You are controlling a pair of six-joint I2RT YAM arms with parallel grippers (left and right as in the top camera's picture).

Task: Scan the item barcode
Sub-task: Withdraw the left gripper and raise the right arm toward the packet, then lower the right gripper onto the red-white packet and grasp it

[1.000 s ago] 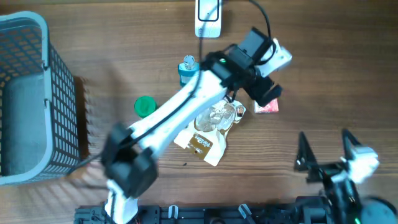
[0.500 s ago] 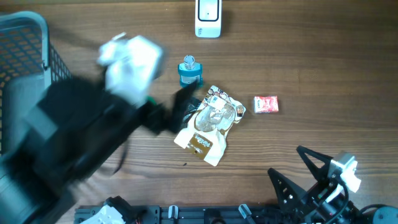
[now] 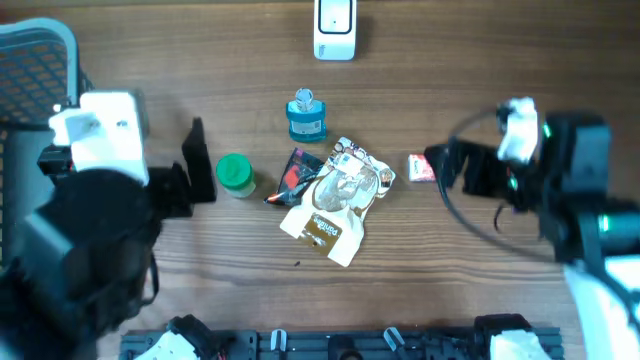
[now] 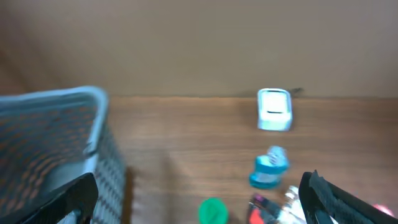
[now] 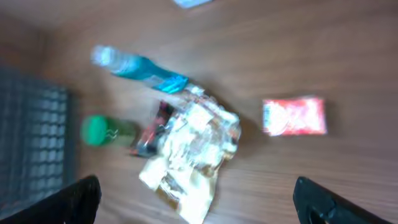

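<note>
A white barcode scanner (image 3: 335, 30) stands at the table's far edge. Below it lie a blue bottle (image 3: 307, 117), a green-capped jar (image 3: 235, 173), a dark red-and-black packet (image 3: 293, 172), a cream and clear pouch (image 3: 335, 205) and a small red packet (image 3: 421, 167). My left gripper (image 3: 195, 172) hovers open just left of the jar, holding nothing. My right gripper (image 3: 447, 170) hovers open right beside the red packet, also holding nothing. In the left wrist view the scanner (image 4: 274, 110), bottle (image 4: 270, 168) and jar (image 4: 213, 210) lie ahead. The right wrist view shows the pouch (image 5: 193, 143) and red packet (image 5: 293, 116), blurred.
A grey-blue mesh basket (image 3: 40, 60) stands at the far left, close behind the left arm; it shows as the basket (image 4: 56, 143) in the left wrist view. Bare wooden table (image 3: 450, 270) lies in front of the items.
The left arm has swung back from over the items to the left side. The right arm has come up from the front right corner to beside the red packet. Both grippers stay open.
</note>
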